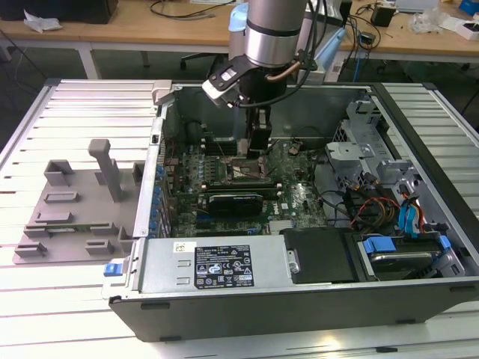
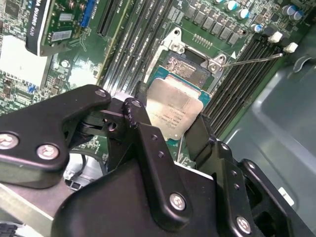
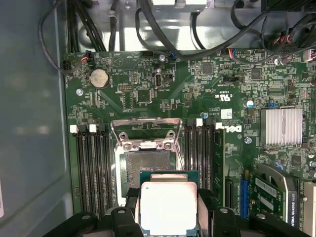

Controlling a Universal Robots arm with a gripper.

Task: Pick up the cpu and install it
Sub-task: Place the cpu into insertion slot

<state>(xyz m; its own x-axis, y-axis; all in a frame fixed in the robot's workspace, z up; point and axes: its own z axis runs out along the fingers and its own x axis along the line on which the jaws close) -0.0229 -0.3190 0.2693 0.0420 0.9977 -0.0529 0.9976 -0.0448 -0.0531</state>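
The cpu is sitting clamped between the fingers of the hand, hanging just over the open socket of the motherboard; whether they are touching is unclear. The installing step seems under way. Seating it is calling for edges squared to the socket and a level, gentle descent.

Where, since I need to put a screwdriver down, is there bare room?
Bare table slats lie beyond the tray at the exterior view's left, and in front of the case. Inside the case it is crowded: the gripper holds the cpu over the socket, between memory slots.
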